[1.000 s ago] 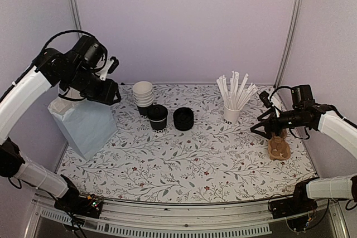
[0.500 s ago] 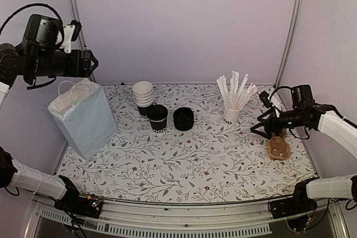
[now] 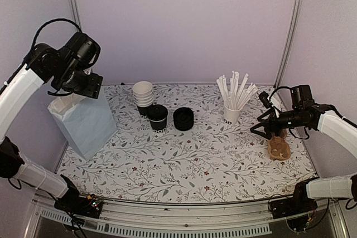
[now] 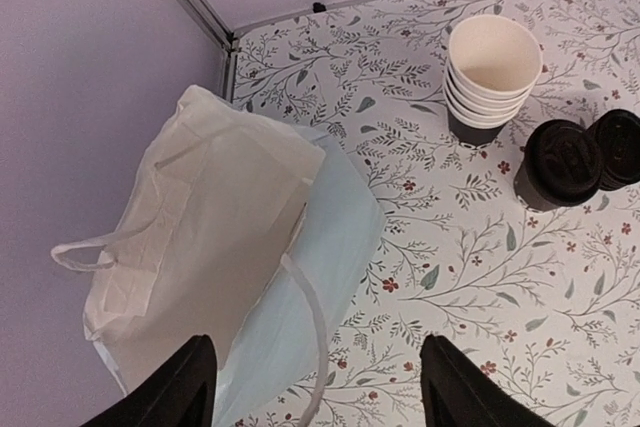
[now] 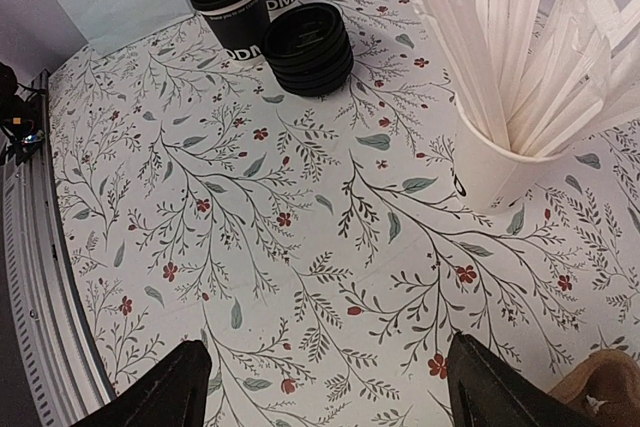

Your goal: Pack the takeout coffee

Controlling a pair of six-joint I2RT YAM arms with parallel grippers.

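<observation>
The takeout coffee (image 3: 157, 116) is a black cup with a black lid, upright at the back middle of the table; it also shows in the left wrist view (image 4: 562, 160) and the right wrist view (image 5: 232, 9). A pale blue paper bag (image 3: 83, 122) stands open at the far left (image 4: 220, 247). My left gripper (image 3: 91, 86) hovers above the bag's mouth, open (image 4: 320, 392), with only the bag's handle below it. My right gripper (image 3: 263, 128) hangs open (image 5: 325, 387) over bare table at the right, far from the cup.
A nested stack of white-rimmed cups (image 3: 144, 96) and a stack of black lids (image 3: 183, 119) flank the coffee. A white cup of wrapped straws (image 3: 233, 101) stands at the back right. A brown cardboard carrier (image 3: 278, 147) lies beside my right gripper.
My left arm swung up and away to the left, then came back down over the bag's top. Its jaws stand wider than before. The right arm has not moved.
</observation>
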